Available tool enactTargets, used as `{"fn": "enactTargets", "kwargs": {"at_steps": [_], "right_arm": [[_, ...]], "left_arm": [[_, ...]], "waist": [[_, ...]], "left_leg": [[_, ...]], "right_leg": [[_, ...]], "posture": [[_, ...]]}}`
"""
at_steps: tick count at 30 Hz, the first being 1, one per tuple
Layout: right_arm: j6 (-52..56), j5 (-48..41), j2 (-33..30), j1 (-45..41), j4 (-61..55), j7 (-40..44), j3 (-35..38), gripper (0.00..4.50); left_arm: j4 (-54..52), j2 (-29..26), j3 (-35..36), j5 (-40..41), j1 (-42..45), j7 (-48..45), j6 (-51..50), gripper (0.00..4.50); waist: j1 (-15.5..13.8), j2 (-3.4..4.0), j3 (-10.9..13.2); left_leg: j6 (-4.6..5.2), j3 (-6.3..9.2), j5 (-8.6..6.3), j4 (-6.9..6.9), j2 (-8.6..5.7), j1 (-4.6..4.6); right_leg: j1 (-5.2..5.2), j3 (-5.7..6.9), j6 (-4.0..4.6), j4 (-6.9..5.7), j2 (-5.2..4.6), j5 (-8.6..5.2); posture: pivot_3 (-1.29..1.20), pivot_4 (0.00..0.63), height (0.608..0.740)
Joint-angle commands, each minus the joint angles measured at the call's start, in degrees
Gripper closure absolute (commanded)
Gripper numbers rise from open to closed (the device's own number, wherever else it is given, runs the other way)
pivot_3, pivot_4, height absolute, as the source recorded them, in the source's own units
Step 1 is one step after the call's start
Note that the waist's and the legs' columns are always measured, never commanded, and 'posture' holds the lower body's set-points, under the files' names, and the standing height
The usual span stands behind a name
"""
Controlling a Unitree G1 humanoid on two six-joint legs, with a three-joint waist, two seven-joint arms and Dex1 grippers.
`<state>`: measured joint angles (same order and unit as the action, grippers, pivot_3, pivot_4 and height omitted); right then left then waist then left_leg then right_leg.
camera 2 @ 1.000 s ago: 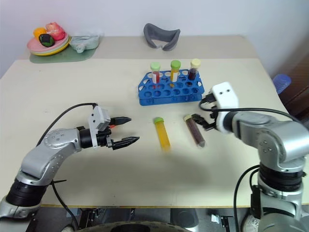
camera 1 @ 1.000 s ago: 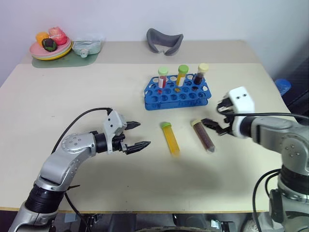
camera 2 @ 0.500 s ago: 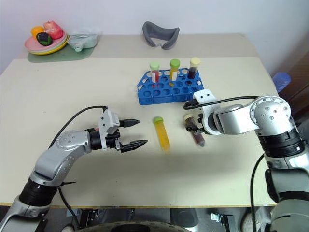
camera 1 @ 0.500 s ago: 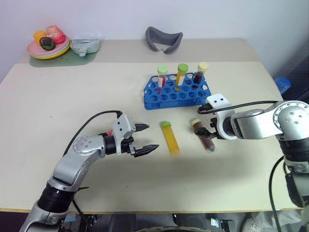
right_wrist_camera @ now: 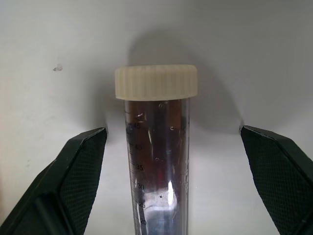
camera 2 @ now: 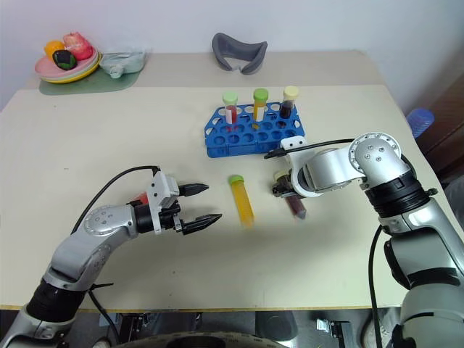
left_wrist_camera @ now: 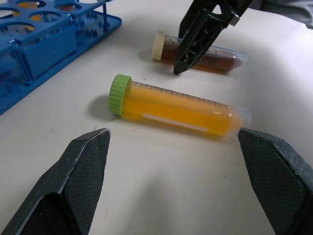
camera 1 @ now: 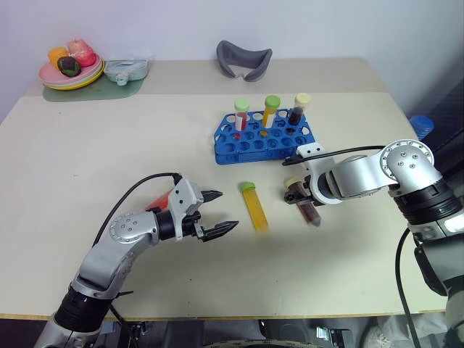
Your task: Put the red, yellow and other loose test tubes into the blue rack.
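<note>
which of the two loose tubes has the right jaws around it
The dark red tube with the cream cap; the yellow tube with the green cap lies apart.

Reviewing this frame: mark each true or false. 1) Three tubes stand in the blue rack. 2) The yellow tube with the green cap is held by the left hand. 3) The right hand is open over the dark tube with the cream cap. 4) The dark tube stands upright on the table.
1) True: three capped tubes stand in the blue rack.
2) False: the yellow tube lies on the table, apart from the open left hand.
3) True: the right hand straddles the dark tube, fingers apart.
4) False: it lies flat on the table.
</note>
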<state>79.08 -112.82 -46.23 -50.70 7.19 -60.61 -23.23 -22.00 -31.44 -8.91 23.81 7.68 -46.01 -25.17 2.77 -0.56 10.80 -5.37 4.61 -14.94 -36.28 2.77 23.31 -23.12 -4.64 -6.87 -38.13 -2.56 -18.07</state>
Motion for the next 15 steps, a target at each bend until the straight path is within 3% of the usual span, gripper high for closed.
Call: {"fn": "enactTargets", "kwargs": {"at_steps": [1,6,15], "right_arm": [[-0.3,-0.2,0.9,0.2,0.6,-0.4,0.6,1.38],[-0.5,-0.2,1.4,0.3,0.5,-1.1,1.3,3.67],[-2.4,0.4,-0.3,-3.8,-4.4,0.4,4.4,3.67]], "left_arm": [[-0.2,0.0,1.0,-0.6,-0.4,-0.3,2.3,0.0],[0.1,0.1,0.8,-0.9,-0.6,-0.7,2.9,0.0],[-0.3,-0.1,0.9,-0.8,0.3,-0.5,2.3,0.0]], "waist": [[-0.1,0.0,0.0],[-0.2,0.0,0.0],[-0.2,0.06,0.0]], "left_leg": [[0.0,0.0,0.0,0.0,0.0,0.0],[0.0,0.01,0.0,0.01,0.0,0.02],[0.0,0.01,0.0,0.01,0.0,0.06]], "right_leg": [[0.0,0.01,0.0,0.0,0.0,0.0],[0.0,0.01,0.0,0.02,-0.01,0.0],[-0.05,0.01,0.0,0.01,-0.01,0.0]], "posture": [[0.0,0.15,0.74],[0.0,0.15,0.74],[0.0,0.15,0.74]]}}
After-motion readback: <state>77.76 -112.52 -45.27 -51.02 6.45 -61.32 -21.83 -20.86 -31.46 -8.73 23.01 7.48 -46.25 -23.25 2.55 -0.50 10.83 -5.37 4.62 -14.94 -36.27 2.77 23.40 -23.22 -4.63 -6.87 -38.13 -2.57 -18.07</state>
